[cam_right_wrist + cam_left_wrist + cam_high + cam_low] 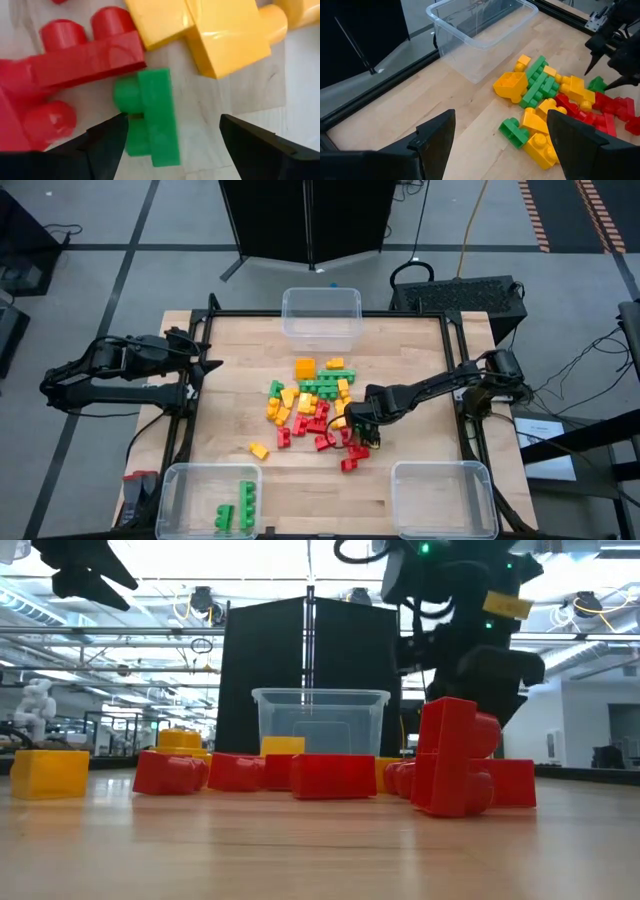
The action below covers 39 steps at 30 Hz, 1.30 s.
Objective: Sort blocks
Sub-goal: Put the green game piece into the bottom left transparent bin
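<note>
Blocks [312,408], glossy studded plastic, lie heaped mid-table; my right gripper [172,131] hangs over a small green brick [149,117], fingers apart. My left gripper [500,137] waits open, far left.

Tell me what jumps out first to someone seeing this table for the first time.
The jumbled pile of red, yellow and green blocks in the middle of the wooden table grabs the eye. The right hand is lowered into the pile's right edge, fingers open on either side of a small green block. A few green blocks already sit in the clear bin at the near left corner, while the left hand waits at the left edge.
</note>
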Each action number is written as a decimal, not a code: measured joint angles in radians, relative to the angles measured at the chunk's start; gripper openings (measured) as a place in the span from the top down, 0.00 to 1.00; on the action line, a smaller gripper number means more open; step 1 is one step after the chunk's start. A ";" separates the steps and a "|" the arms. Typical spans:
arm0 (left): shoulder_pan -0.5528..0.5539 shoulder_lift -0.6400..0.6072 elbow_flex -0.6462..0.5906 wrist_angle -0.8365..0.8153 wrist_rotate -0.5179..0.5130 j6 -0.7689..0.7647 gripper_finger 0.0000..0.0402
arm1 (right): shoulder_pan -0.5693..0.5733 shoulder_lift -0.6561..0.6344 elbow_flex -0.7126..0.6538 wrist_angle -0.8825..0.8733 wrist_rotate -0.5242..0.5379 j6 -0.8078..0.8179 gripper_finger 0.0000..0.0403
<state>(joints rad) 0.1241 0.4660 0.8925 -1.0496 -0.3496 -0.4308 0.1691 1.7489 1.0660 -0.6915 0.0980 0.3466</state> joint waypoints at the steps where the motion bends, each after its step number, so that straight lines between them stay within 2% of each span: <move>1: 0.000 0.000 0.000 0.000 0.000 0.000 0.28 | -0.005 -0.002 -0.012 0.018 -0.001 0.000 0.23; 12: 0.000 0.000 0.000 0.000 -0.012 0.001 0.28 | -0.014 0.003 -0.053 0.120 -0.021 -0.006 0.24; 23: 0.000 0.000 0.000 -0.001 -0.036 0.000 0.28 | -0.019 0.080 -0.046 0.120 -0.046 0.014 0.42; 29: 0.000 0.000 0.000 -0.004 -0.036 -0.001 0.28 | -0.018 0.075 -0.048 0.110 -0.049 0.035 0.61; 39: 0.000 0.000 0.000 -0.007 -0.035 -0.001 0.28 | -0.016 0.070 -0.028 0.093 -0.051 0.089 0.61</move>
<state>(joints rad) 0.1241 0.4661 0.8925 -1.0569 -0.3851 -0.4316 0.1530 1.8189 1.0378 -0.5987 0.0473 0.4360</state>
